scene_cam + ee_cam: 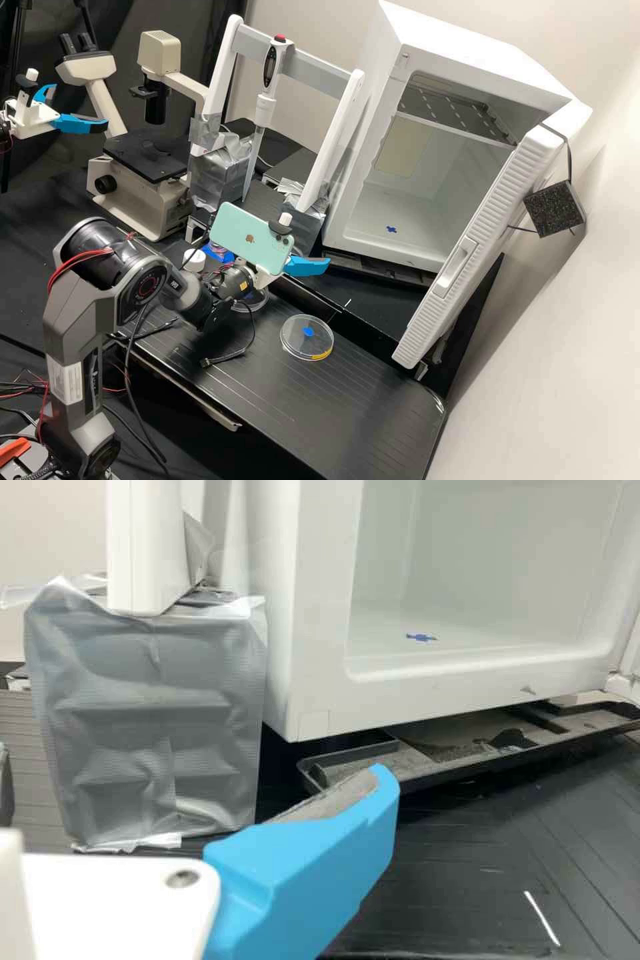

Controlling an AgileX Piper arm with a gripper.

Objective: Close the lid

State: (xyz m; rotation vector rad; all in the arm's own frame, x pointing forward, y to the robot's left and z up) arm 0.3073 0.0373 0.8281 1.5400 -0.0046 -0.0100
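Note:
In the high view the gripper (305,265) hangs over the bench's back edge, left of and a little below the opening of a white box (363,244). The box's ribbed door (467,250) stands wide open toward the right front. A round clear dish (307,338) with blue and yellow marks lies flat on the bench, in front of the gripper and apart from it. In the wrist view one finger of the gripper (310,865) shows its grey inner pad, with nothing against it, so the gripper is open. Past it are the box's lower wall (400,695) and open front.
A mint phone (252,239) is mounted on the arm's wrist. Behind it stand a white frame on taped grey blocks (219,175), a pipette (265,107) and a microscope (147,160). Another clear dish (252,305) and a white-capped container (194,260) lie beside the wrist. A dark tray (460,765) lies under the box.

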